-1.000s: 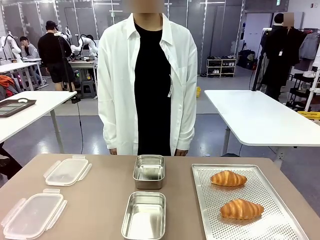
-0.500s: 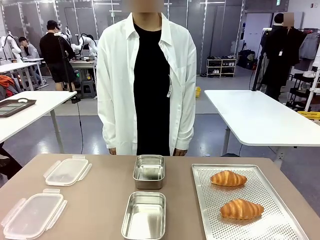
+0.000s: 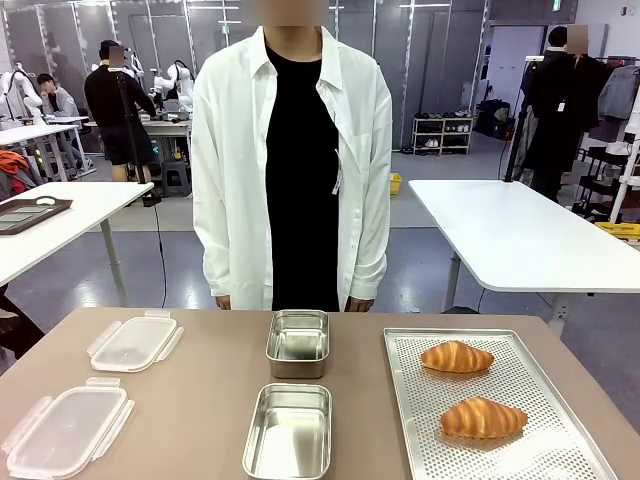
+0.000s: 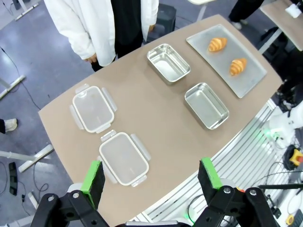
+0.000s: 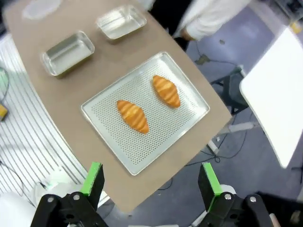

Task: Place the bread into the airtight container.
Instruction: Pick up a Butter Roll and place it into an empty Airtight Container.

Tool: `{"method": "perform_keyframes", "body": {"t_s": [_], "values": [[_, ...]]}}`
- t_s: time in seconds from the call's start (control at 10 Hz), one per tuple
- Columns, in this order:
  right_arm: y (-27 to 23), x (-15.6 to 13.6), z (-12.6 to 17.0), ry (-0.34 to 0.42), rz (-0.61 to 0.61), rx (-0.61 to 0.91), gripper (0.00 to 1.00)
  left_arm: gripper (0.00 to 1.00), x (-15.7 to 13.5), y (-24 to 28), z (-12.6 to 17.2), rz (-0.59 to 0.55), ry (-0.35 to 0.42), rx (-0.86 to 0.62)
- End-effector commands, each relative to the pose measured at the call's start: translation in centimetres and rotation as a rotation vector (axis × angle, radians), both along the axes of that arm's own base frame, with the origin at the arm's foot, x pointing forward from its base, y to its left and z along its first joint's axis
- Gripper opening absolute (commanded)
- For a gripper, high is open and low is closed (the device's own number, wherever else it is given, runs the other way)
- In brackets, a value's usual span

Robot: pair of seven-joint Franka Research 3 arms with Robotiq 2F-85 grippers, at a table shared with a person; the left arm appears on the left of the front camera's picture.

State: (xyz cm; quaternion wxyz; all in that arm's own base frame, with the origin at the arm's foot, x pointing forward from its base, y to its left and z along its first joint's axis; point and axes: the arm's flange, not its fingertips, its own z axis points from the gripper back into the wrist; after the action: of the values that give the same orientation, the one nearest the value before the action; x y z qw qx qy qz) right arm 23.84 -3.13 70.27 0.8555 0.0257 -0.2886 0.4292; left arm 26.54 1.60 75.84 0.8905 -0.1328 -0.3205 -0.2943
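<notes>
Two golden croissants, the bread, lie on a perforated metal tray (image 3: 410, 440) at the table's right: one farther (image 3: 457, 357), one nearer (image 3: 483, 418). Two empty steel containers stand in the middle, far (image 3: 297, 343) and near (image 3: 289, 432). High above the table, my left gripper (image 4: 151, 175) is open over the lids' side, with the containers (image 4: 168, 63) (image 4: 206, 105) beyond it. My right gripper (image 5: 150, 178) also hangs open, well above the tray (image 5: 189, 113) and its croissants (image 5: 133, 116) (image 5: 166, 91).
Two clear plastic lids with clip flaps lie at the table's left, far (image 3: 133, 343) and near (image 3: 66, 430). A person in a white shirt (image 3: 292, 160) stands at the far edge, hands down at the sides. Bare brown tabletop separates lids, containers and tray.
</notes>
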Motion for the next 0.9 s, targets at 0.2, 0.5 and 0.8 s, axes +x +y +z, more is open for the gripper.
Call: {"method": "perform_keyframes", "body": {"t_s": [0.2, 0.5, 0.8], "values": [[6.1, 4.9, -4.2, 0.022, 0.439, -0.360, 1.00, 1.00, 0.0, -0.1, 0.2, -0.013, -0.005, 0.009], [9.2, 7.4, -11.5, 0.124, 0.558, -0.504, 1.00, 1.00, 0.0, -0.1, 0.2, -0.013, -0.005, 0.009], [8.7, 9.1, -18.4, 0.165, 0.545, -0.509, 1.00, 1.00, 0.0, -0.1, 0.2, -0.013, -0.005, 0.009]]}}
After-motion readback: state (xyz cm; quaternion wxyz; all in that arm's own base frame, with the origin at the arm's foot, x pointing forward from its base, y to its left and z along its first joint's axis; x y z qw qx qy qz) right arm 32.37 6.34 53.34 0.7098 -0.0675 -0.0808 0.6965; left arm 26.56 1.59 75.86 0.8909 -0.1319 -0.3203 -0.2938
